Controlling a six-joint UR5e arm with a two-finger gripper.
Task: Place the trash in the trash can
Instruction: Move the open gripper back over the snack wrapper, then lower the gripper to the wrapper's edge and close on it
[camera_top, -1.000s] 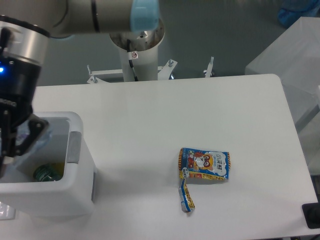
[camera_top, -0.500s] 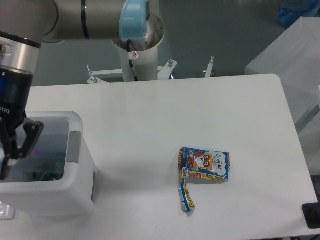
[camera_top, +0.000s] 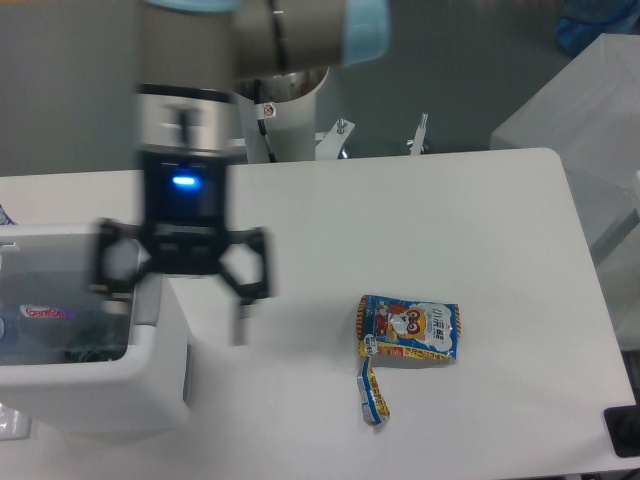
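Observation:
The white trash can (camera_top: 152, 362) stands at the table's left edge. Inside it lies the crushed clear bottle (camera_top: 48, 313), with a red-lettered label and a green bit below. My gripper (camera_top: 178, 312) is blurred by motion over the can's right rim, fingers spread wide and open, holding nothing. The blue-and-yellow snack packet (camera_top: 410, 329) lies flat on the table, well to the right of the gripper. The thin torn wrapper strip (camera_top: 372, 392) trails from the packet's lower left corner.
The arm's white pedestal (camera_top: 281, 112) rises behind the table's far edge. A translucent box (camera_top: 585, 110) sits off the table at the right. A black object (camera_top: 625, 430) shows at the bottom right corner.
The gripper has let go of the bottle, which now rests in the can, and has swung fast to the right from the can's left side to its right rim.

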